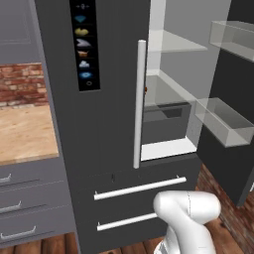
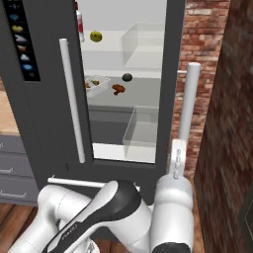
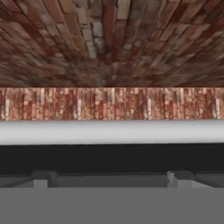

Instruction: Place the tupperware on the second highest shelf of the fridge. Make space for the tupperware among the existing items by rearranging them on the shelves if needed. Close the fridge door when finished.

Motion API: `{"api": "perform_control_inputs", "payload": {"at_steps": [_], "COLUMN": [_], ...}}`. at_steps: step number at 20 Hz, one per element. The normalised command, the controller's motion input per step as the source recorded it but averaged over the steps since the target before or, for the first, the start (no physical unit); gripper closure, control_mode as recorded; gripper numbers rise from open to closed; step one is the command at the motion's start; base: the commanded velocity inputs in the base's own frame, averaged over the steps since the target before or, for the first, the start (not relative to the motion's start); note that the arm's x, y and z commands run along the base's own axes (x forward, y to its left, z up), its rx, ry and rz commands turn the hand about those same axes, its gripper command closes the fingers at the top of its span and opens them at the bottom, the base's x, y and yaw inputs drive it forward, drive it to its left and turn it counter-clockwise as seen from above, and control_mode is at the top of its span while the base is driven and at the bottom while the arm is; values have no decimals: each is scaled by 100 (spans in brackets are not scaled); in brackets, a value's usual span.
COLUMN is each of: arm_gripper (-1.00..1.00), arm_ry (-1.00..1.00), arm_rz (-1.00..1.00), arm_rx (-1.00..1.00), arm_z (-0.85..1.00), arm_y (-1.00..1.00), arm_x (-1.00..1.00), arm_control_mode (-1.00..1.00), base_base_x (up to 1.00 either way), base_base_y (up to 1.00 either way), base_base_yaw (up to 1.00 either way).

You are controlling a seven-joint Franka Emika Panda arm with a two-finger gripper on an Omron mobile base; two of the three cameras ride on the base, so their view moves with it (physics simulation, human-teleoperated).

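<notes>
Right base view: fridge [image 2: 49, 99] door open, tupperware [image 2: 95, 84] on a glass shelf, center-left of frame.
Gripper [image 3: 111, 181] tips face a white bar handle [image 3: 112, 132]; its opening I cannot tell.

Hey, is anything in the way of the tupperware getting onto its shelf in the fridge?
Nothing visible is. The tupperware already sits on the glass shelf just below the one holding the bottle and the yellow-green fruit. The dark green fruit lies to one side of it, apart from it.
</notes>
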Motion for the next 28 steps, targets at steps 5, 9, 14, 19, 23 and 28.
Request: {"api": "perform_control_inputs", "payload": {"at_steps": [5,9,14,19,23,28], "arm_gripper": [-100,-100,-100,-100,-100,-100], "arm_ry": [0,5,9,4,0,-13], "arm_rz": [2,19,31,37,33,30], "arm_rx": [11,7,3,1,0,-16], "arm_z": [-4,-8,-13,-15,-25,-24], "arm_y": [-68,-27,-17,-15,1,75], "arm_x": [30,50,61,74,68,7], "arm_control_mode": [-100,-100,-100,-100,-100,-100], "base_base_x": [0,0,0,0,0,0], "base_base_y": [0,0,0,0,0,0], "base_base_yaw": [0,0,0,0,0,0]}}
